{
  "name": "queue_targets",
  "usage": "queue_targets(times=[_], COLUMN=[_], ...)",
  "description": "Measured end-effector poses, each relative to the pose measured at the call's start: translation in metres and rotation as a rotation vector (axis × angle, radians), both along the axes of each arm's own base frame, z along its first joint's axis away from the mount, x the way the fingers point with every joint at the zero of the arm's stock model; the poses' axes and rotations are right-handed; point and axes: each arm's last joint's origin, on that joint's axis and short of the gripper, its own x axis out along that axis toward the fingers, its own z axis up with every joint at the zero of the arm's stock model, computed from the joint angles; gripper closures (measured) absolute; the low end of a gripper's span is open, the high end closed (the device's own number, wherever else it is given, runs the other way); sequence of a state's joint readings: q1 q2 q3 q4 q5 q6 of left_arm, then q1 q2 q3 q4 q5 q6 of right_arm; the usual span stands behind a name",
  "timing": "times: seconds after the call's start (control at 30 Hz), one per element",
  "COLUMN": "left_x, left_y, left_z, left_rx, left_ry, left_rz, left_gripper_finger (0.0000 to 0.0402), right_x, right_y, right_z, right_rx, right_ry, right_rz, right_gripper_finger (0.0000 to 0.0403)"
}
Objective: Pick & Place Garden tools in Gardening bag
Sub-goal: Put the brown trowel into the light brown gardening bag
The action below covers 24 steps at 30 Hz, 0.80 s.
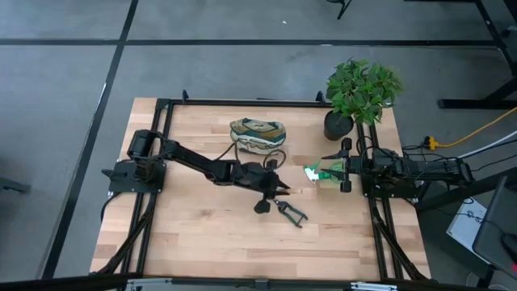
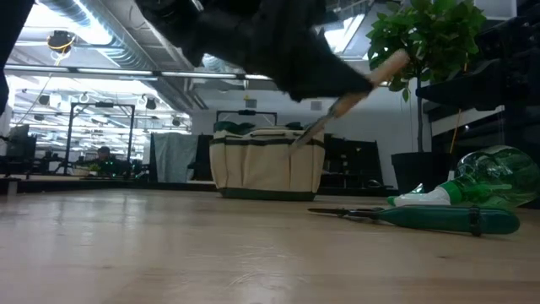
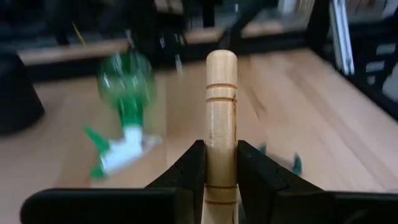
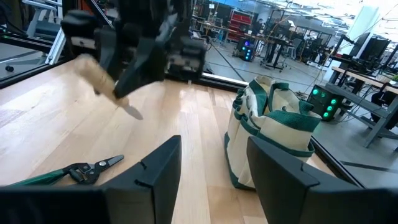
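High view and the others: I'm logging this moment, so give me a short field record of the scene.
left hand: shut on wooden-handled tool, lifted above the table
right hand: open, waiting at the table's right side
gardening bag: upright, at the table's back
pruning shears: flat on the table
green-and-white item: lying before the right hand

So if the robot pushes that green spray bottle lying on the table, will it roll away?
Probably a little. The green spray bottle lies on its side and its body looks round, so a sideways push could start it rolling. Its white trigger head sticks out, so it would likely swing round, not run straight. It looks see-through and mostly empty, so probably light.
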State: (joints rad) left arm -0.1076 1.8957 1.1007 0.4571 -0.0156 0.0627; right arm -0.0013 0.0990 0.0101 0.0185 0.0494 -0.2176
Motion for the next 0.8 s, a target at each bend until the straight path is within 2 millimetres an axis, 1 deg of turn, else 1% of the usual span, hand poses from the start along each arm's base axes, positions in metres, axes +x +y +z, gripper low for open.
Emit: queue_targets(times=[0.1, 0.23, 0.3, 0.43, 0.6, 0.7, 0.8], left_x=[0.005, 0.015, 0.021, 0.031, 0.039, 0.041, 0.042], left_y=[0.005, 0.012, 0.016, 0.031, 0.045, 0.048, 0.049], left_z=[0.011, 0.03, 0.043, 0.071, 0.102, 0.116, 0.122], left_rx=[-0.009, 0.012, 0.042, 0.064, 0.076, 0.08, 0.075], left_ry=[-0.057, -0.117, -0.141, -0.175, -0.19, -0.218, -0.216], left_rz=[-0.005, -0.02, -0.022, 0.01, 0.053, 0.081, 0.117], left_gripper_finger=[0.0338, 0.0338, 0.0337, 0.0337, 0.0336, 0.0336, 0.0335], right_x=[0.0, 0.0, 0.0, 0.0, 0.0, 0.0, 0.0], right_y=[0.0, 0.0, 0.0, 0.0, 0.0, 0.0, 0.0], right_z=[0.0, 0.0, 0.0, 0.0, 0.0, 0.0, 0.0], right_rx=[0.0, 0.0, 0.0, 0.0, 0.0, 0.0, 0.0], right_ry=[0.0, -0.001, 0.0, 0.0, 0.0, 0.0, 0.0], right_rz=[0.0, -0.001, -0.003, -0.002, -0.002, -0.002, -0.002], right_gripper_finger=[0.0217, 0.0217, 0.0217, 0.0217, 0.0217, 0.0217, 0.0217])
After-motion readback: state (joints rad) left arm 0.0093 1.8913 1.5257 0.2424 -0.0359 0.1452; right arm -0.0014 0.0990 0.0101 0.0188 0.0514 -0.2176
